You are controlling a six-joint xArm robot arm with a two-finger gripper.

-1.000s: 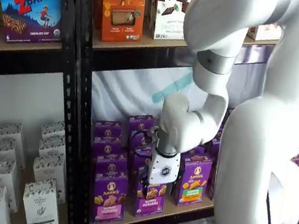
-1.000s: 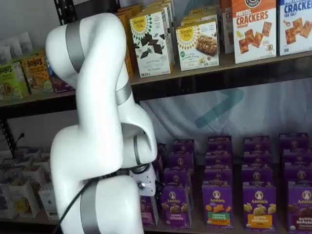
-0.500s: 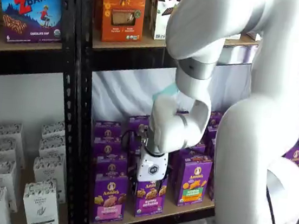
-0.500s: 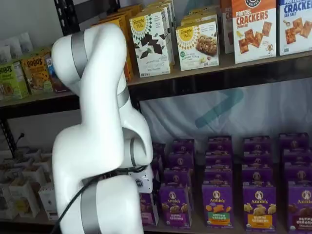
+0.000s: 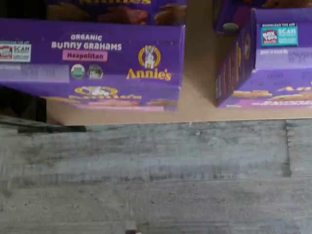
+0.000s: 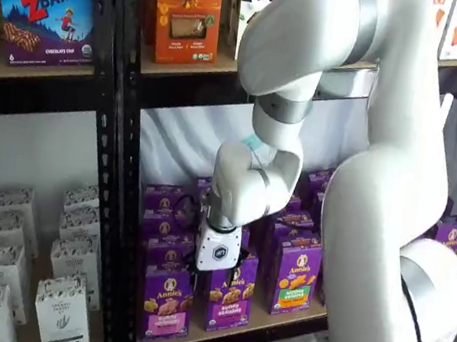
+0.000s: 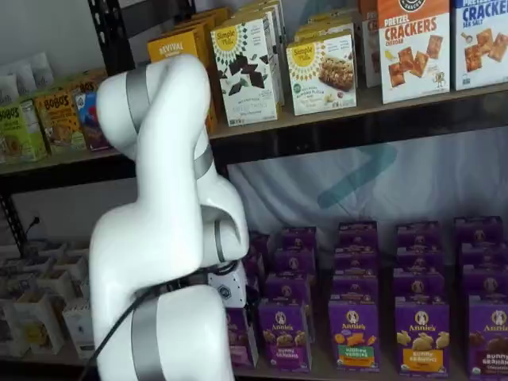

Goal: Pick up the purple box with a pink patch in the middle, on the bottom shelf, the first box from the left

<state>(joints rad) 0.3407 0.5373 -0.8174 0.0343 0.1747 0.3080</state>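
Gripper (image 6: 218,257) further left now, perhaps above the purple box (image 6: 167,301)

purple box (image 6: 166,303) | upright, pink label band, free | front-left end of bottom shelf (image 6: 277,320)

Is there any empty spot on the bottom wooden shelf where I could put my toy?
Only a thin strip of bare tan board on the bottom shelf before the purple Annie's boxes, plus a narrow gap between two boxes. Behind, the rows stand tightly packed.
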